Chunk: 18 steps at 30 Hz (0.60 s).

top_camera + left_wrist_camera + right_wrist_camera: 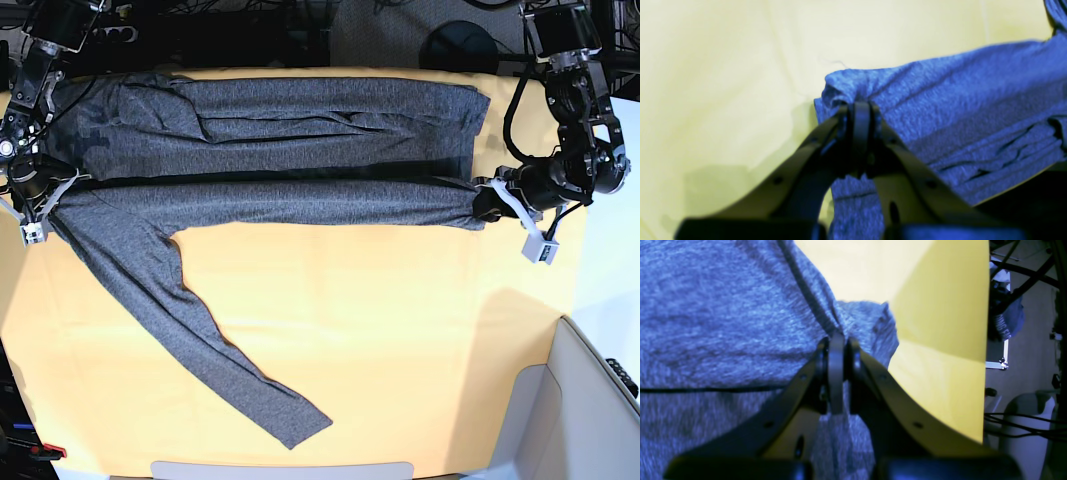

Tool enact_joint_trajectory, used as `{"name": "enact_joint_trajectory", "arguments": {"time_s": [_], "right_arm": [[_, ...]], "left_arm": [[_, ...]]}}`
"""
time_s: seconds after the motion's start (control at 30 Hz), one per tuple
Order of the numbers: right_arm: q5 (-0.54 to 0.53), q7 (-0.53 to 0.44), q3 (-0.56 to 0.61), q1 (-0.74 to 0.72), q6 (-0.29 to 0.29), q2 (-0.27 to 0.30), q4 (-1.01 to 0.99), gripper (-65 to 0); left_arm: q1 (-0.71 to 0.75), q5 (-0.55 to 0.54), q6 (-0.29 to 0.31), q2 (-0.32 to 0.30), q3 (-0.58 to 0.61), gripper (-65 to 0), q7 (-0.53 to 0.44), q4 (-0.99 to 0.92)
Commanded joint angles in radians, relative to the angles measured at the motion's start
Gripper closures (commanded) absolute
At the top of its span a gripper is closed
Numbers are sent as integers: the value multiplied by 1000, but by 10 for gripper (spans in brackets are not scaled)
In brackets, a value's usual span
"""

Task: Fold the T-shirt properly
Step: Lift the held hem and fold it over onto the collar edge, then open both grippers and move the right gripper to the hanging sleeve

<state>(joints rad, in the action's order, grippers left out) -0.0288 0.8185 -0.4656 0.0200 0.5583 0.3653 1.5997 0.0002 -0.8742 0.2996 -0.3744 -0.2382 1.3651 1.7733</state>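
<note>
A dark grey T-shirt [290, 150] lies stretched across a yellow table [400, 330]. The left gripper [860, 110] and right gripper [836, 346] each pinch an end of its raised front fold. Both should move together, keeping the edge taut and level.

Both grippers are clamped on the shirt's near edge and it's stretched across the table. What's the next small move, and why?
Probably carry that edge away from the camera, over the far half, then lower it. The left gripper and right gripper are both shut on the T-shirt, holding a taut strip between them above the yellow table. One sleeve trails diagonally and will need tucking later.
</note>
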Motion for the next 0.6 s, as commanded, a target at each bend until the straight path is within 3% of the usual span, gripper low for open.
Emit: {"name": "enact_joint_trajectory", "arguments": {"time_s": [0.0,0.5,0.57], "right_arm": [[0,-17,-8,-4,-5,24,34,0],[5,-17,-42,59,-5,25,-2,-2],[5,-15,-25,56,-5,24,-39,-11]], "left_arm": [[-1,-3,2,-16,-17,-5,-2,15],[68,0,2,-28,-8,-9,-2,-13],[65,0,2,-30,-6,-41,-2,-60]]}}
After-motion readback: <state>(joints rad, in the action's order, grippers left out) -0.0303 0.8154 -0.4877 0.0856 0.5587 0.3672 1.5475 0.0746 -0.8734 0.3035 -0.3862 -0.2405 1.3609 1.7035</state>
